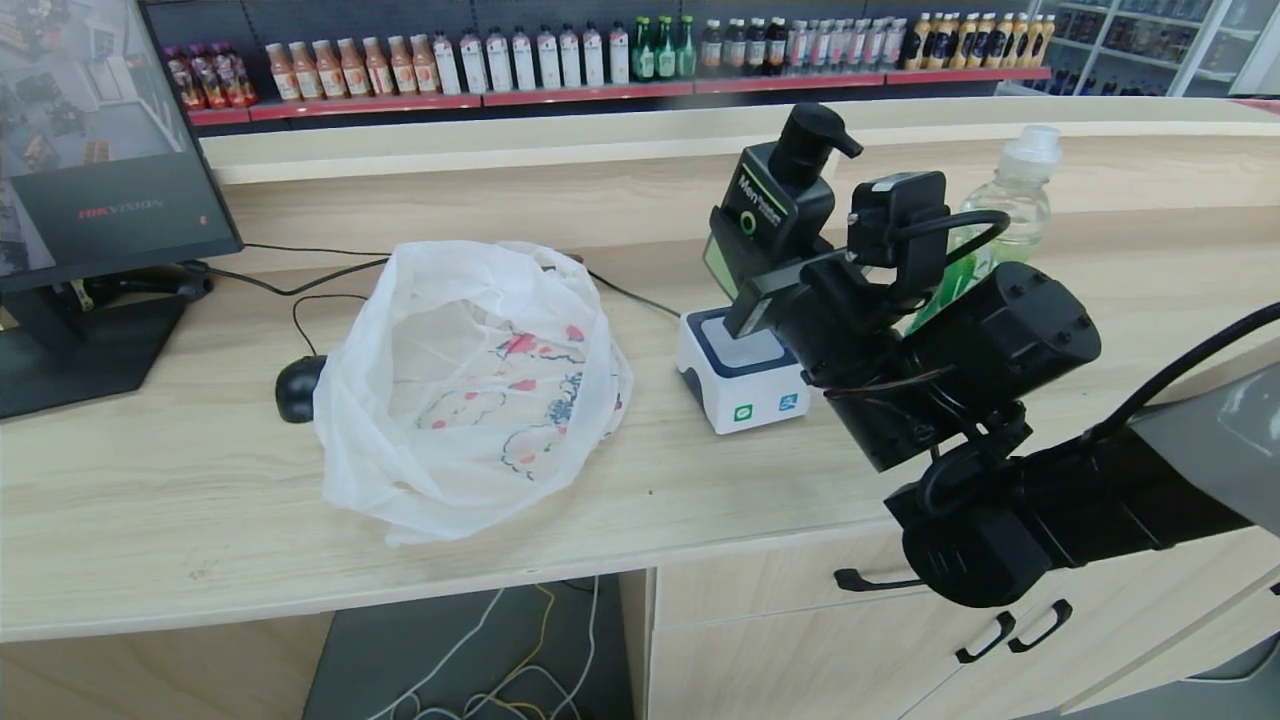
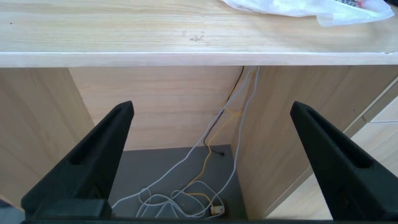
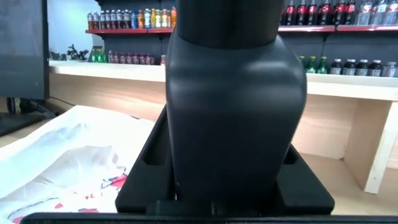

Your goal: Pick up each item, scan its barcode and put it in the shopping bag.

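Observation:
My right gripper [image 1: 768, 285] is shut on a black pump bottle [image 1: 778, 200] and holds it just above the white barcode scanner [image 1: 742, 378] on the counter. In the right wrist view the bottle [image 3: 235, 106] stands between the fingers [image 3: 144, 168]. The white shopping bag [image 1: 470, 385] lies open on the counter to the scanner's left; the bag [image 3: 68, 162] also appears beside the bottle. My left gripper [image 2: 211, 162] is open and empty, low in front of the counter edge [image 2: 124, 59], with the bag's corner [image 2: 311, 9] above it.
A clear bottle with a green label [image 1: 1010, 215] stands behind my right arm. A black mouse [image 1: 298, 388] lies left of the bag, a monitor [image 1: 90, 180] at the far left. Cables [image 2: 211, 155] hang under the counter. Drawers with handles [image 1: 1010, 630] sit below right.

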{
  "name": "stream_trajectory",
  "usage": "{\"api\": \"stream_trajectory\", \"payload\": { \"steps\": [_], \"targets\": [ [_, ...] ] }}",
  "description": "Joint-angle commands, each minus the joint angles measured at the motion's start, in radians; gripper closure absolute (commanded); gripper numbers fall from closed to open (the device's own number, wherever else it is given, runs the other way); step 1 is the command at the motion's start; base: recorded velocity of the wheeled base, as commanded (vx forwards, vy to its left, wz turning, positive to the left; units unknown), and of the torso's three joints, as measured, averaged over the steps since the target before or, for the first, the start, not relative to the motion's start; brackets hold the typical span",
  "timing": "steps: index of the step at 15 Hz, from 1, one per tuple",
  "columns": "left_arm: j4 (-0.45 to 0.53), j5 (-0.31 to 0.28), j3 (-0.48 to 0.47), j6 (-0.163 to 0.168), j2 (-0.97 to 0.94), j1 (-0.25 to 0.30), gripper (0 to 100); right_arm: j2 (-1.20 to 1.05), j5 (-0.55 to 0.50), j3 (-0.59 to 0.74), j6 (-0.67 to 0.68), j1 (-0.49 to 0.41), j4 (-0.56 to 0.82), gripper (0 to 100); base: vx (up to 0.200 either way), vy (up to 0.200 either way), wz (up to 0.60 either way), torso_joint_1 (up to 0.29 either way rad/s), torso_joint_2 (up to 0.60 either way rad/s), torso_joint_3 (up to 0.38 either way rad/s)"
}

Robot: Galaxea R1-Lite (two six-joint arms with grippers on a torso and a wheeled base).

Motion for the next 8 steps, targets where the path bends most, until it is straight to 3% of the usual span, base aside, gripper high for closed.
{"api": "stream_trajectory", "payload": {
  "steps": [1, 8],
  "targets": [
    [0.000, 0.000, 0.000, 0.000, 0.001, 0.000, 0, -0.002, -0.001, -0.001, 0.000, -0.001, 0.001, 100, 0.000, 0.200, 0.00, 0.007, 0.00, 0.007],
    [0.000, 0.000, 0.000, 0.000, 0.001, 0.000, 0, -0.023, -0.001, 0.002, 0.000, -0.001, 0.001, 100, 0.000, 0.200, 0.00, 0.006, 0.00, 0.001]
  ]
}}
